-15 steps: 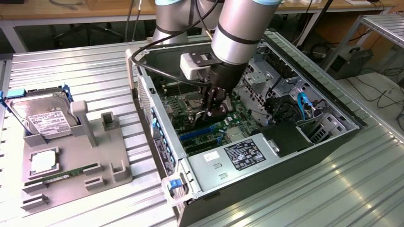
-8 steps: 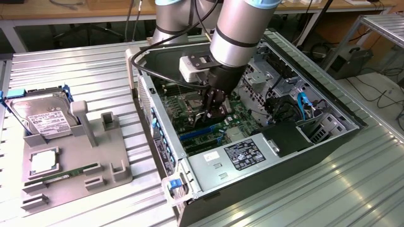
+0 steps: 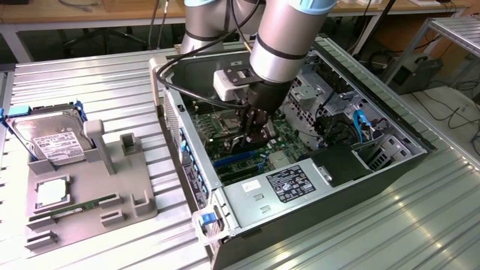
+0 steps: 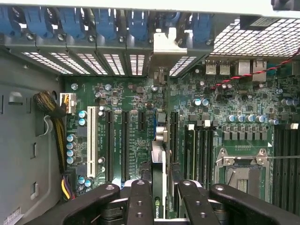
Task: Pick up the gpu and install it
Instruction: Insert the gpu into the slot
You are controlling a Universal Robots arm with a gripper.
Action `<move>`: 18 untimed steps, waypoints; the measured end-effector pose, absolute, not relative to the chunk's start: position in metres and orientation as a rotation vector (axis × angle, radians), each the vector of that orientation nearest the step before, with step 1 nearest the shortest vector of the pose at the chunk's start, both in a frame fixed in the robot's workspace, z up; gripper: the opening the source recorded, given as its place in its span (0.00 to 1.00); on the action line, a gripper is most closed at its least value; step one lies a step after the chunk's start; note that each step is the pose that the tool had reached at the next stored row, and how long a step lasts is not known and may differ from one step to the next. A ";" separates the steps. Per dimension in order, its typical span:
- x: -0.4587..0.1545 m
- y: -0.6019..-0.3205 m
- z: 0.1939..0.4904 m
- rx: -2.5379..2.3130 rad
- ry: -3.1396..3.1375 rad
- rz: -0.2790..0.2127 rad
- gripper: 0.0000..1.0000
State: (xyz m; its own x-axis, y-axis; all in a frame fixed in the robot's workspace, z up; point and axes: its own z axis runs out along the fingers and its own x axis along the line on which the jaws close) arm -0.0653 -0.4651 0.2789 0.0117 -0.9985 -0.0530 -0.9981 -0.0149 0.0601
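The gpu (image 4: 158,140) is a slim black card seen edge-on, running from between my fingers to its silver end bracket (image 4: 169,42) at the case's rear slot openings. My gripper (image 4: 159,201) is shut on the card's near end, one black finger (image 4: 140,201) on each side. The card stands upright over the green motherboard (image 4: 234,108), in line with the expansion slots. Whether its edge sits in a slot I cannot tell. In the exterior view the gripper (image 3: 255,135) reaches down inside the open computer case (image 3: 405,135), just above the board, with the gpu (image 3: 253,147) dark between its fingers.
A white slot (image 4: 90,140) and black slots (image 4: 124,145) lie beside the card, and the CPU socket (image 4: 241,168) on its other side. The power supply (image 3: 289,185) fills the case's near end. At the exterior view's left a grey fixture (image 3: 112,185) holds a hard drive (image 3: 49,140) and memory stick (image 3: 71,209).
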 end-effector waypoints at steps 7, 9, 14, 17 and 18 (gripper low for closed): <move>-0.068 -0.467 0.277 2.230 -2.200 -0.125 0.26; -0.068 -0.467 0.277 2.230 -2.201 -0.125 0.26; -0.070 -0.467 0.273 2.228 -2.201 -0.123 0.26; -0.071 -0.467 0.271 2.227 -2.202 -0.123 0.26; -0.071 -0.467 0.271 2.227 -2.202 -0.123 0.26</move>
State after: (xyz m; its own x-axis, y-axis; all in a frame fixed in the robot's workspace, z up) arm -0.0707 -0.4672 0.2709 0.0100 -0.9987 -0.0506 -0.9981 -0.0130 0.0602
